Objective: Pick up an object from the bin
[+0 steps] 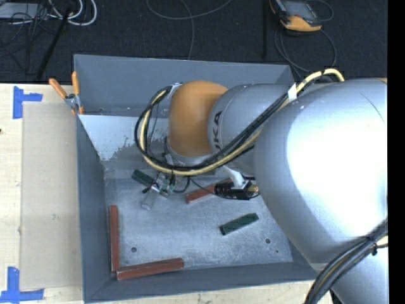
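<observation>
— Grey sheet metal makes up the bin (190,81): smooth sloping walls and a floor scuffed to a pale, grainy speckle. Where does the tool stand?

— The gripper (155,189) sits low over the floor, beneath the arm's glossy, rounded orange cover (190,119) and a loop of black and yellow cables (147,138). Whether it is open or closed cannot be told, because its tip is lost among thin wires and shadow.

— Which thing lies nearest to it?

— A small dark green piece (142,178), flat and oblong, lies just beside the gripper on its left. Whether the two touch cannot be judged.

— And the remaining contents?

— Near the gripper's right is a thin reddish-brown strip (199,196), lying tilted. Just beyond it is a black, lumpy part of the robot's own tool, with an orange spot, partly under the arm. Further right and nearer the camera, well apart from the gripper, lies a dark green flat bar (239,223), matt and straight-edged. Two long brown bars, also well apart, meet in an L. The left bar (114,239) runs along the left wall and the near bar (150,269) along the near wall.
</observation>
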Controlling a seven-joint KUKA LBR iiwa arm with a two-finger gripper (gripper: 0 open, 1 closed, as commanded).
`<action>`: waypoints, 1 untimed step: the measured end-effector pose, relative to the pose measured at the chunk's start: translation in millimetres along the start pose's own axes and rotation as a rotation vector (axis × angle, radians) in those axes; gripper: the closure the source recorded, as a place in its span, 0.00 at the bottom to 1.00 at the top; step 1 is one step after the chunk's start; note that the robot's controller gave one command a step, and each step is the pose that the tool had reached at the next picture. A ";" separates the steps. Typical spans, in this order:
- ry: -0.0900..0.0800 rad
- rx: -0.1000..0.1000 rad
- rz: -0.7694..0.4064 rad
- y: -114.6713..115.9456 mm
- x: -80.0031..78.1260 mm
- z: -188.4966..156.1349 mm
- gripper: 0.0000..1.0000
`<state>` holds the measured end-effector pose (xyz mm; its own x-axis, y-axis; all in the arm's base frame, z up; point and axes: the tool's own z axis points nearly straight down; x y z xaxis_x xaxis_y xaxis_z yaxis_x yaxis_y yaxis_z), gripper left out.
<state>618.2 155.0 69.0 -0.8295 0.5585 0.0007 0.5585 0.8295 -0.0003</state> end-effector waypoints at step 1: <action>-0.001 0.000 -0.001 0.2 -0.2 -0.2 0.00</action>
<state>618.5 155.0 69.2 -0.8301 0.5576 -0.0001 0.5576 0.8301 -0.0003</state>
